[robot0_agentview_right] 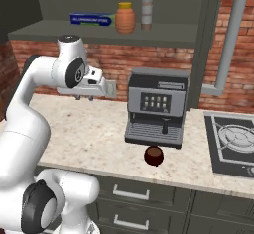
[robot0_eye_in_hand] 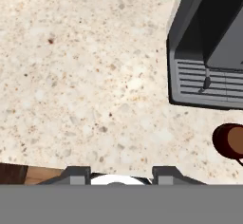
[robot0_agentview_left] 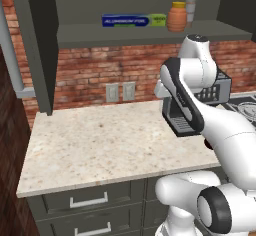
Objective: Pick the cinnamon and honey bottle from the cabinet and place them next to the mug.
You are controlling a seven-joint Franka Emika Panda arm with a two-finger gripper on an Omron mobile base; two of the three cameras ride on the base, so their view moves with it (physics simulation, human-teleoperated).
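Note:
The orange honey bottle with its yellow lid stands on the shelf of the dark cabinet. The slim greyish cinnamon stands upright just right of it. Down on the counter, the dark brown mug sits in front of the coffee machine. My gripper hangs over the bare counter left of the machine, pointing down, well below the shelf. Its fingers stand wide apart with nothing between them.
A long blue foil box lies on the shelf left of the honey bottle. A grey coffee machine stands against the brick wall. A stove lies at the right. Drawers with silver handles run below the speckled counter.

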